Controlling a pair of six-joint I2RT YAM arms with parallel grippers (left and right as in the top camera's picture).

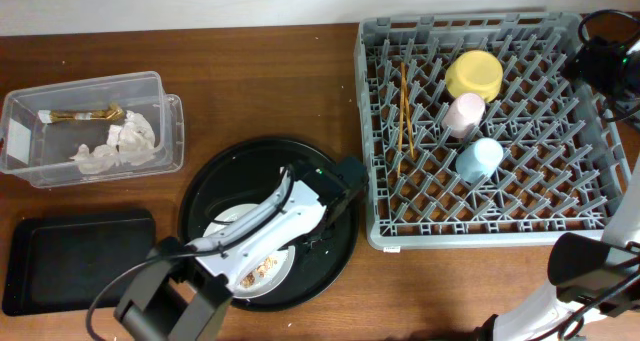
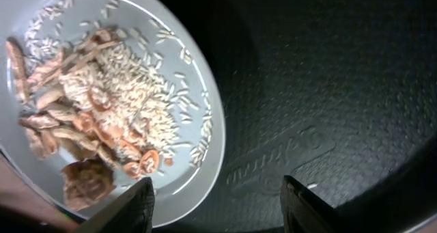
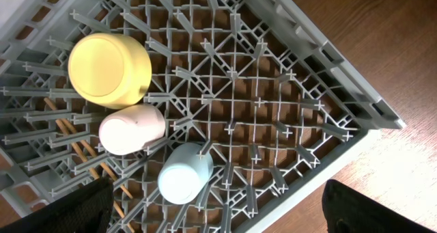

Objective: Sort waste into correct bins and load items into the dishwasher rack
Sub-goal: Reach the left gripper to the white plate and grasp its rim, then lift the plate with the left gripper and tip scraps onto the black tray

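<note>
Plate (image 1: 232, 224): we find it left of the rack (image 1: 530, 181), on the round tray (image 1: 215, 181), with scraps (image 2: 89, 124) on it.
Left jaws: apart, astride the plate's rim.
Right jaws: wide apart, empty, above the rack.
Rack: holds the bowl (image 3: 109, 67), pink cup (image 3: 132, 129), blue cup (image 3: 184, 182) and chopsticks (image 1: 405, 111); pegs from the cups to its right edge stand free.

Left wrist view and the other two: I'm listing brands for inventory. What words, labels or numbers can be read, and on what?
On the round black tray, a raised script mark: too faint and blurred to read.
On the clear plastic tub, a white label: too small to read.
Nothing else shows readable text.
</note>
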